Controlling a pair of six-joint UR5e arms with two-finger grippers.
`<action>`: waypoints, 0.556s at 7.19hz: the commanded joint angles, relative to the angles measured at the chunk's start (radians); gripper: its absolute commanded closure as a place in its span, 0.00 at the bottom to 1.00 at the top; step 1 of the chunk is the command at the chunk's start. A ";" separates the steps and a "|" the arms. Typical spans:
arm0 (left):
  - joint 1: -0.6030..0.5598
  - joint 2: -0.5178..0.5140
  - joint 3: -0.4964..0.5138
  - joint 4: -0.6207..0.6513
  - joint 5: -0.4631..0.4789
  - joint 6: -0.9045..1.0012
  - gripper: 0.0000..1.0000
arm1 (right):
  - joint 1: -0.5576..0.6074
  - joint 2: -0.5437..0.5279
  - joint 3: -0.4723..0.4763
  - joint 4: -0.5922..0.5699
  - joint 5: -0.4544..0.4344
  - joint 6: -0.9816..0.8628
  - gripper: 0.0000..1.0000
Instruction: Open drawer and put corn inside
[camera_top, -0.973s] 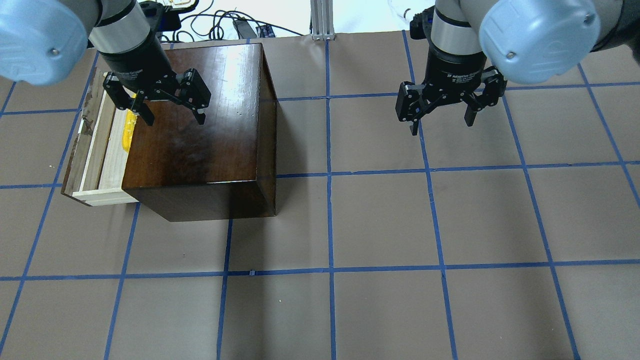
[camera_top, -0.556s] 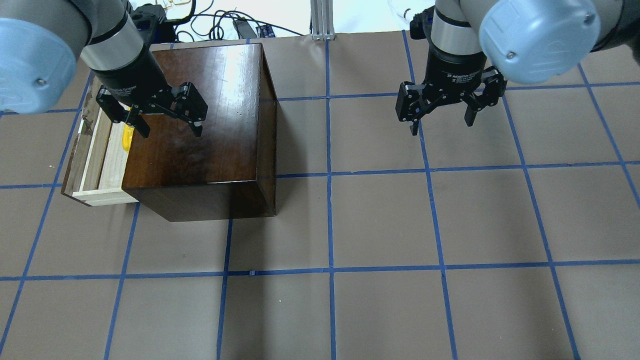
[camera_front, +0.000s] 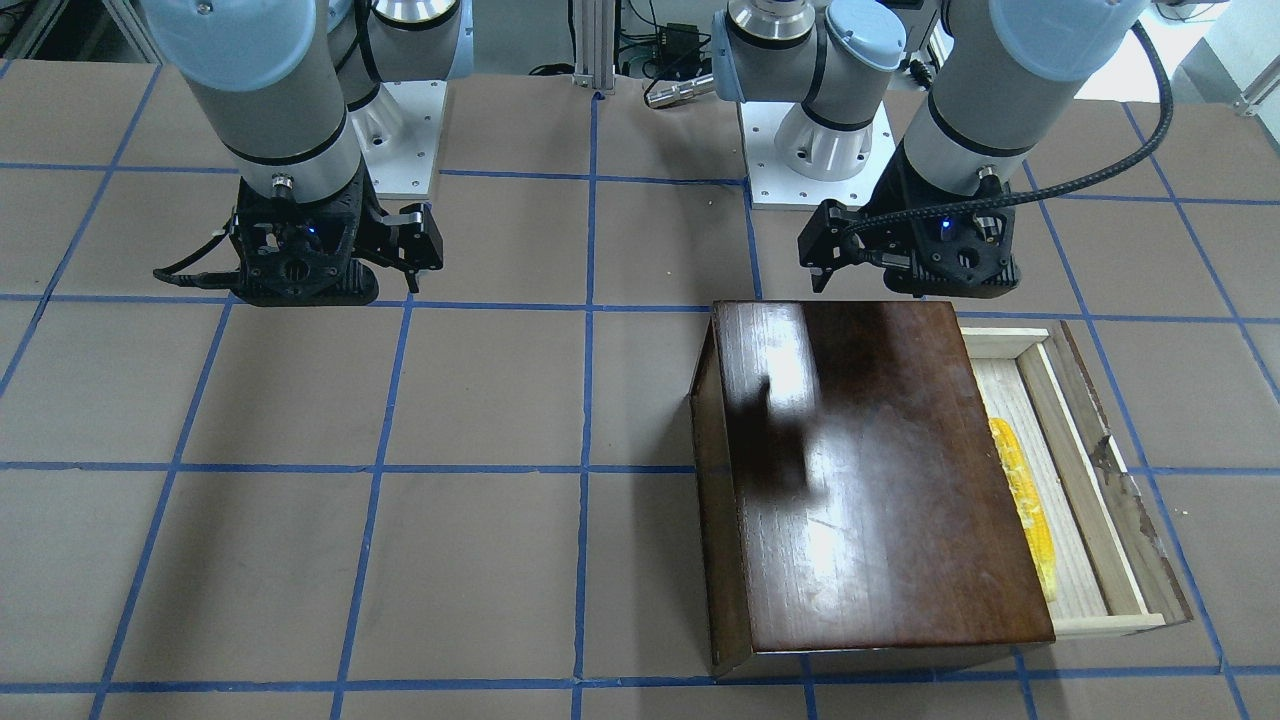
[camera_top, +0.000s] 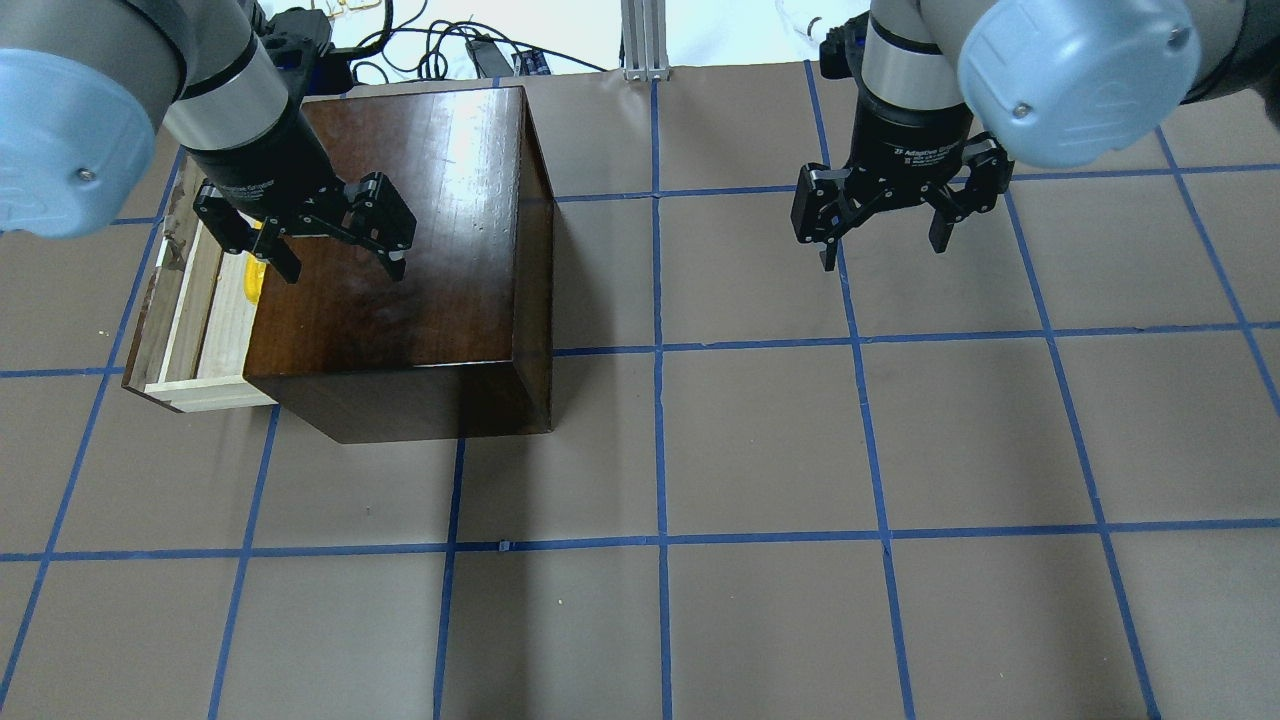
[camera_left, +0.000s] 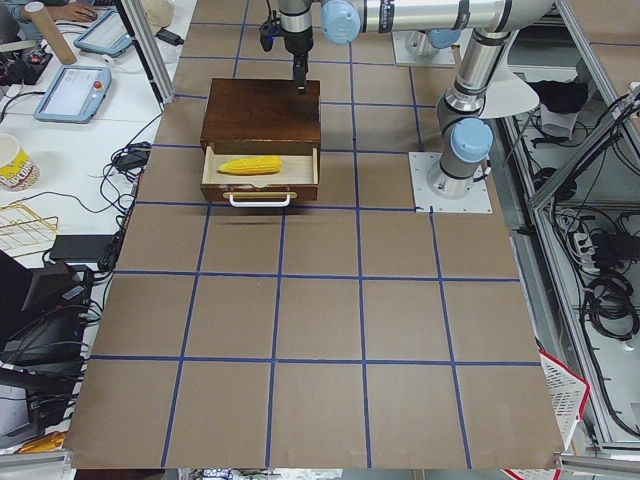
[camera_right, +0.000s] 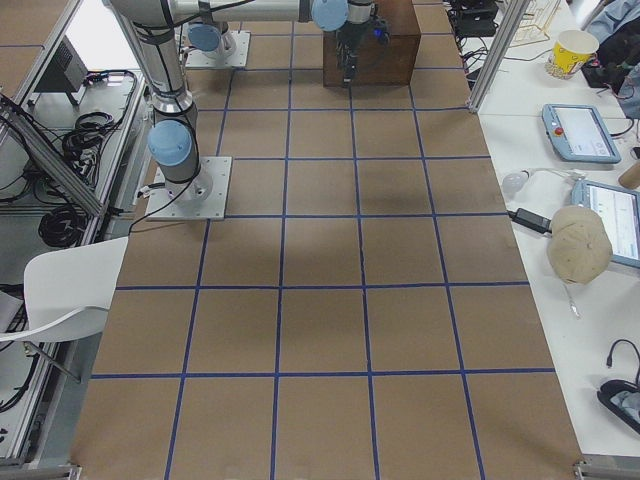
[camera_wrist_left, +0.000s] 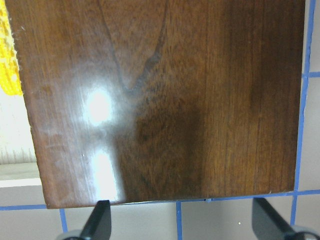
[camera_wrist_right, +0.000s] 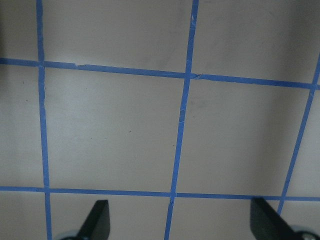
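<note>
The dark-brown wooden box (camera_top: 400, 240) stands at the table's back left, and its drawer (camera_top: 185, 300) is pulled out. The yellow corn (camera_front: 1022, 495) lies inside the drawer, along the box's edge; it also shows in the overhead view (camera_top: 252, 275), the exterior left view (camera_left: 254, 166) and the left wrist view (camera_wrist_left: 7, 55). My left gripper (camera_top: 338, 262) is open and empty, raised above the box top near the drawer side. My right gripper (camera_top: 884, 245) is open and empty, hovering over bare table far to the right.
The brown table (camera_top: 760, 450) is marked with a grid of blue tape. Cables (camera_top: 450, 45) and an aluminium post (camera_top: 640, 40) sit past the table's back edge. The arm bases (camera_front: 800, 160) stand on the robot's side.
My left gripper has shifted slightly toward the arm bases above the box top, staying open. The corn stays in the drawer. The right arm has not moved.
</note>
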 joint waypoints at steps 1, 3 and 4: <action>0.001 0.001 -0.002 0.000 -0.002 -0.002 0.00 | 0.000 0.000 0.000 0.000 0.001 0.001 0.00; 0.009 0.003 -0.001 0.004 -0.003 -0.002 0.00 | 0.000 0.000 0.000 0.000 0.001 0.001 0.00; 0.010 0.003 0.001 0.004 -0.005 -0.002 0.00 | 0.000 0.000 0.000 0.000 -0.001 0.001 0.00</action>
